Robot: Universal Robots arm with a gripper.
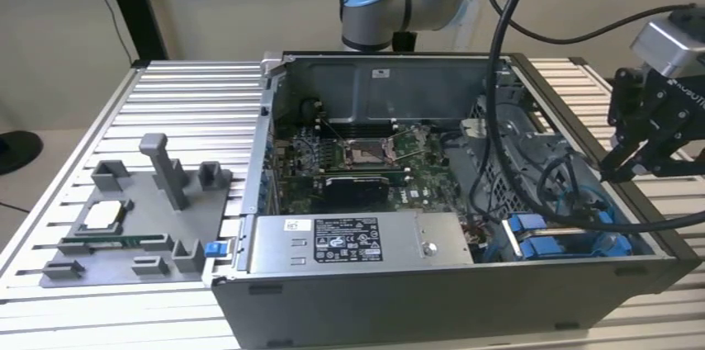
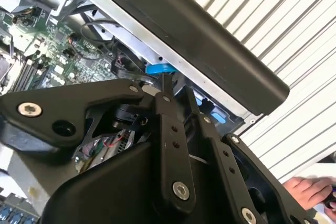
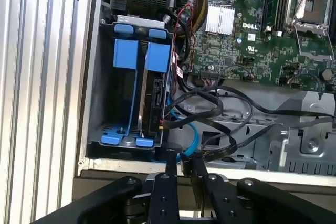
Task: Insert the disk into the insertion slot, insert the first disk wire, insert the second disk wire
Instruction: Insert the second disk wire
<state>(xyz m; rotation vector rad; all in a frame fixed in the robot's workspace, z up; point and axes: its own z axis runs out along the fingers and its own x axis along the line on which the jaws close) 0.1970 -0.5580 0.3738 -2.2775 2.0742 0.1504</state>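
Exterior view, and we start out beside the computer case (image 1: 441, 300) on the exterior view's left, where a grey fixture tray (image 1: 121, 230) sits. Moving across, the power-supply box (image 1: 352, 243) lies along the case's near wall. Next comes the insertion slot (image 1: 529, 230) in the case's corner, blue rails showing. Over the case's rim on the exterior view's right hangs the gripper (image 1: 622, 170).

In the first wrist view the disk (image 3: 156, 93) looks seated edge-on in the slot (image 3: 122, 55), its long axis pointing straight at the gripper (image 3: 182, 162). The gripper is just past the slot's end, at the case rim. Black wires (image 3: 210, 103) and a blue cable (image 3: 192, 137) loop beside the disk, the cable nearest the gripper. The disk is released, not clamped.
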